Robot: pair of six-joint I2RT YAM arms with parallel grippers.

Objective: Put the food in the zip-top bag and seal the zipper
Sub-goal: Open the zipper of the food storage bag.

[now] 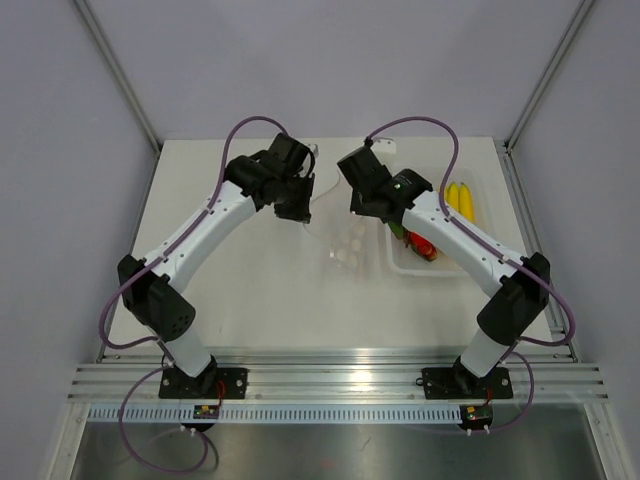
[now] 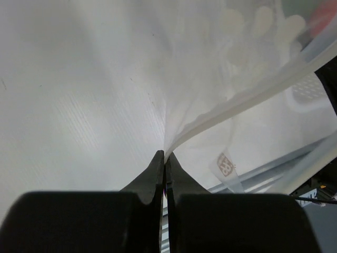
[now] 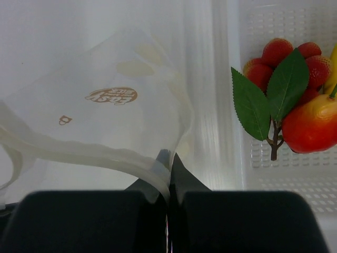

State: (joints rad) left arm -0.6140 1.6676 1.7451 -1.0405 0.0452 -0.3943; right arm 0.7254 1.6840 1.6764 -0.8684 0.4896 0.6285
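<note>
Left pincer (image 2: 164,158) and right pincer (image 3: 169,161) each clamp the zip-top bag (image 3: 105,105) stretched between them.

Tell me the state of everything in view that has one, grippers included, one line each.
zip-top bag, gripped at its top edge on two sides, no food inside.
zipper, looks unsealed, strips parted.
left gripper, shut on the zip-top bag's rim.
right gripper, shut on the zip-top bag at the zipper.
bananas, lying in the tray.
lychees, lying in the tray.
tray, holding all the food.
</note>
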